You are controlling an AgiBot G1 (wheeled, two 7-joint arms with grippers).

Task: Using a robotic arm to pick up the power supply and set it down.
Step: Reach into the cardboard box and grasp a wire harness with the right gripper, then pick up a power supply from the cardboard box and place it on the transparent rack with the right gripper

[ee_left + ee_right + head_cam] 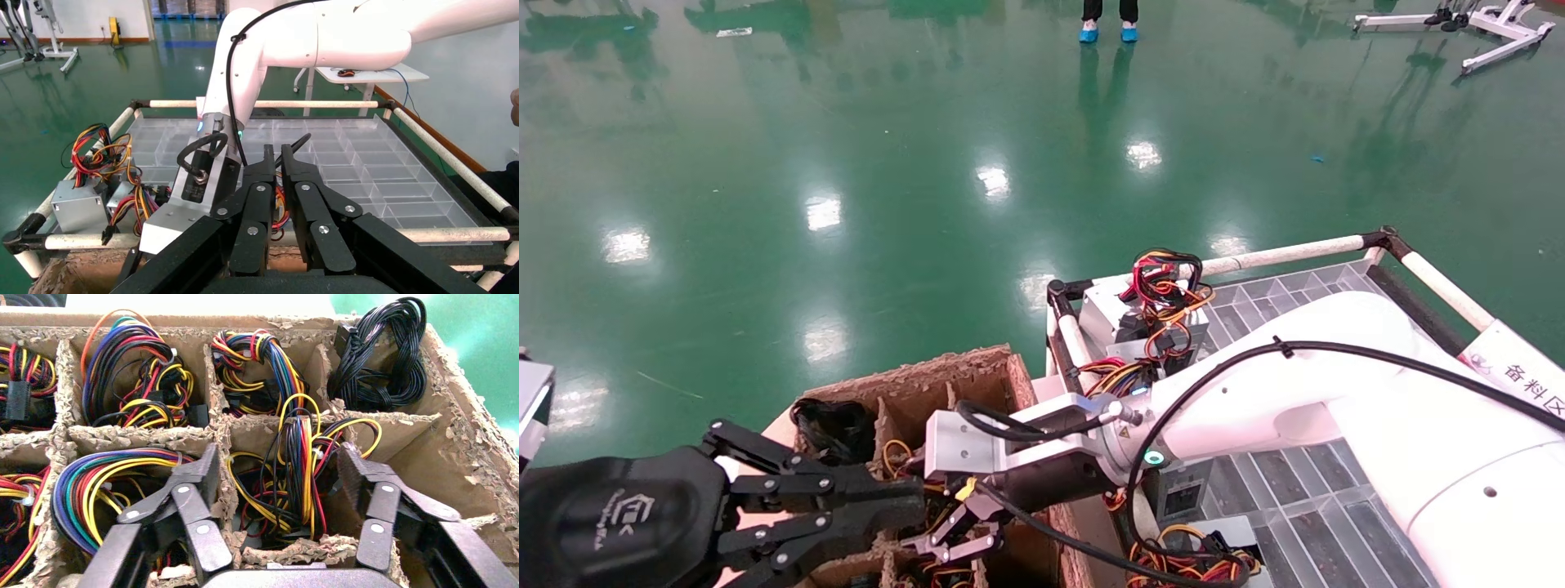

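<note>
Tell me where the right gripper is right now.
In the head view, the right gripper hangs open over the divided cardboard box at bottom centre, beside the left gripper.

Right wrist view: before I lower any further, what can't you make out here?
- The supply body in the cell between the open right gripper's fingers: hidden by its own wires; only wires show.
- That gripper in the head view: partly hidden by its wrist block.
- Cell depth in the cardboard box: in shadow.
- Left gripper: shut, parked by the box; it hides a small part of the tray in its wrist view.
</note>
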